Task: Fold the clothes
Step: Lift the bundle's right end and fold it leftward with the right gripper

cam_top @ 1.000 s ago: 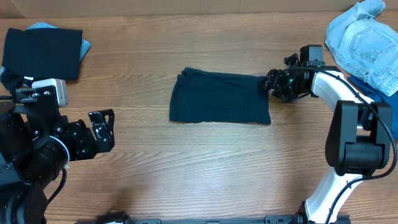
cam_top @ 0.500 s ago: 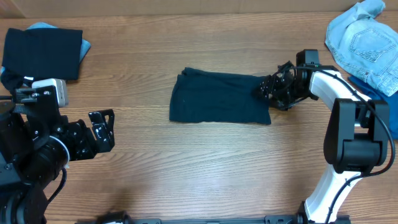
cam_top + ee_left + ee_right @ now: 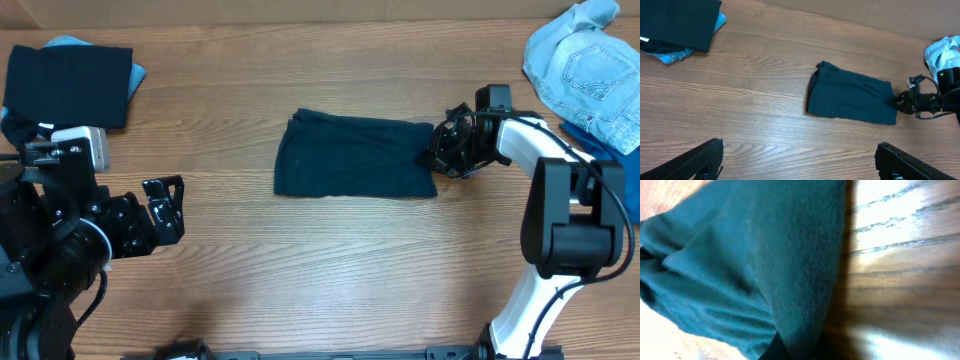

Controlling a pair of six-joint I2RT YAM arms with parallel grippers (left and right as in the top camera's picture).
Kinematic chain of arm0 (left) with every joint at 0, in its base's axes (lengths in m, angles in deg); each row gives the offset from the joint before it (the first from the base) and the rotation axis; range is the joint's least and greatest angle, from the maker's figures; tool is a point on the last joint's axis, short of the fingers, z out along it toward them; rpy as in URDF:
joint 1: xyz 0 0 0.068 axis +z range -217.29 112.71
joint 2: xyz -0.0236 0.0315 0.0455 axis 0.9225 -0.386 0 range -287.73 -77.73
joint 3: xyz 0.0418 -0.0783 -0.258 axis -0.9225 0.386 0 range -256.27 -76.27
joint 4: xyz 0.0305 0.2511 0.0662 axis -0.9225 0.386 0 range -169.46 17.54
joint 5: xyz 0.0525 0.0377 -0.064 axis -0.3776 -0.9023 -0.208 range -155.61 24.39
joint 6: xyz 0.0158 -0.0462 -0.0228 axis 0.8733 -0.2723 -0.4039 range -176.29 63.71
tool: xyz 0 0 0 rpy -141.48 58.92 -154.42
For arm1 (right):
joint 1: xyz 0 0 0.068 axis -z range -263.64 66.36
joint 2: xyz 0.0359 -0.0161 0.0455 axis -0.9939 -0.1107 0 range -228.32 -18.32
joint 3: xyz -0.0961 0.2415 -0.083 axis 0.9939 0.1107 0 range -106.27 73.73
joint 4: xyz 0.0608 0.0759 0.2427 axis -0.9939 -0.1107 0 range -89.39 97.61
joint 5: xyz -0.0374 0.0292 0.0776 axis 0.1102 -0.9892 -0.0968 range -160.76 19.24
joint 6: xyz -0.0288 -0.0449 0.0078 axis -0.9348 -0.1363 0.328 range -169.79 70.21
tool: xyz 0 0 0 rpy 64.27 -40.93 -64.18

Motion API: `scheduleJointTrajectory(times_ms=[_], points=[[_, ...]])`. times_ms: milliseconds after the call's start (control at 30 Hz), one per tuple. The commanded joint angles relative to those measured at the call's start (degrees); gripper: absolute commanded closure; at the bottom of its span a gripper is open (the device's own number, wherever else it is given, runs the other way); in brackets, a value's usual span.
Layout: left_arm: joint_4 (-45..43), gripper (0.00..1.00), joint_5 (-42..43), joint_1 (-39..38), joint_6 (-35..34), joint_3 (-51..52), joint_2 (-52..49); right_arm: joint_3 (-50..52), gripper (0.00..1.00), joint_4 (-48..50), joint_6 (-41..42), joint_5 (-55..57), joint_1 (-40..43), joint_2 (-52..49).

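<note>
One dark navy shirt (image 3: 355,158) lies folded into a rough rectangle at the middle of the wooden surface (image 3: 330,270), its long side running left to right. The right arm (image 3: 520,140) reaches in from the right, and the right jaws touch the shirt's right edge. The right wrist view is filled by fabric beside bare wood, and these jaws are clenched. The left arm (image 3: 70,240) sits near the left edge, well apart from the shirt. In the left wrist view, the left jaws are spread wide and hold nothing. A folded black garment (image 3: 68,85) rests on a light blue piece (image 3: 65,42) at the far left corner. A pale denim piece (image 3: 585,70) and a mid-blue piece (image 3: 605,142) lie at the far right.
</note>
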Motion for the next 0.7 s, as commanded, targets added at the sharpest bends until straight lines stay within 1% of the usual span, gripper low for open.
scheduleJointTrajectory(times_ms=[0, 133, 233, 333, 667], points=[[-0.1, 0.0, -0.3, -0.4, -0.8, -1.0, -0.2, -5.4, 0.96, -1.3, -0.4, 0.7, -1.3, 8.6], [-0.1, 0.0, -0.3, -0.4, -0.8, -1.0, -0.3, -9.1, 0.96, -4.4, -1.2, 2.1, -4.4, 11.7], [-0.1, 0.0, -0.3, -0.4, -0.8, -1.0, -0.3, -12.4, 0.96, -8.1, -1.6, 5.2, -6.3, 11.9], [-0.1, 0.0, -0.3, -0.4, -0.8, -1.0, -0.3, -14.0, 0.96, -8.8, -2.4, 5.6, -8.7, 11.8], [-0.1, 0.0, -0.3, -0.4, -0.8, -1.0, -0.3, -14.2, 0.96, -2.2, -1.4, 5.7, -21.4, 11.7]])
